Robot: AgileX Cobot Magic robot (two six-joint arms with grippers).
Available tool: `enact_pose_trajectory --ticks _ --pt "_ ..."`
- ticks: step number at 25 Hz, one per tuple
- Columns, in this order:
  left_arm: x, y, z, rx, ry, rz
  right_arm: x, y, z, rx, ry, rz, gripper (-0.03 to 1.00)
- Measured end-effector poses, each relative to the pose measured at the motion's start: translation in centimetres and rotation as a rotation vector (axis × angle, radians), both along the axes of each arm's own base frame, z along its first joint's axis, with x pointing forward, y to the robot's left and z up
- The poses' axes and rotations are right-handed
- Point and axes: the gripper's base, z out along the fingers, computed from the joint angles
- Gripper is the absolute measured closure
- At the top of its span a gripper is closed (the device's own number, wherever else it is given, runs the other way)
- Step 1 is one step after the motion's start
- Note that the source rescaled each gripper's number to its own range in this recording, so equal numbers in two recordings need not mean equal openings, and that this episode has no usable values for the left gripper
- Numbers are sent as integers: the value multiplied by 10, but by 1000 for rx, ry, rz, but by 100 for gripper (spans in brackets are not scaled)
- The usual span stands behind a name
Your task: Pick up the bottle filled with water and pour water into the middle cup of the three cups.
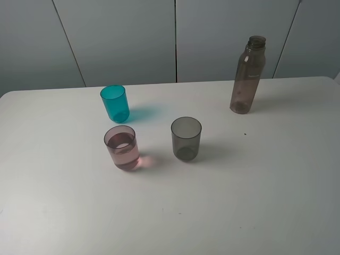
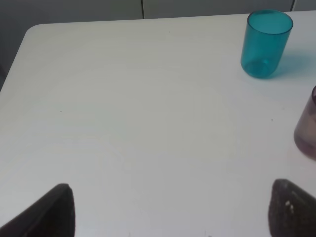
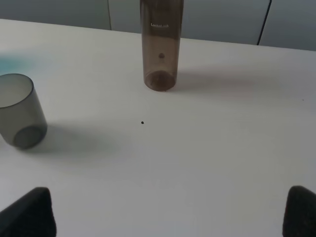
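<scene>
The bottle (image 1: 247, 77) stands upright and uncapped at the table's back right, and its lower body shows in the right wrist view (image 3: 160, 49). The middle cup (image 1: 121, 147), a pink tumbler, stands front left and holds clear liquid; its edge shows in the left wrist view (image 2: 307, 128). Behind it is the teal cup (image 1: 115, 103) (image 2: 265, 44), and to its right the smoky grey cup (image 1: 186, 139) (image 3: 17, 111). My left gripper (image 2: 173, 212) is open over bare table, well short of the teal cup. My right gripper (image 3: 165, 215) is open, apart from the bottle. Neither arm shows in the exterior high view.
The white table (image 1: 239, 202) has rounded back corners and a grey panelled wall (image 1: 127, 37) behind it. A small dark speck (image 1: 245, 134) lies between the grey cup and the bottle.
</scene>
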Motion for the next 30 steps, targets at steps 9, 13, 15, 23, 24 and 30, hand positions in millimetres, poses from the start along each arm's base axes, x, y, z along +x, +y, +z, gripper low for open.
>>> enact_pose_trajectory --ticks 9,13,15,23,24,30 --pt "0 0 0 0 0 0 0 0 0 4 1 -2 -3" --pt "0 0 0 0 0 0 0 0 0 4 1 -2 -3" --pt "0 0 0 0 0 0 0 0 0 4 1 -2 -3" --pt "0 0 0 0 0 0 0 0 0 6 1 -3 -3" --pt "0 0 0 -3 0 1 0 0 0 6 1 -3 -3" --pt "0 0 0 -3 0 2 0 0 0 7 1 -4 -3"
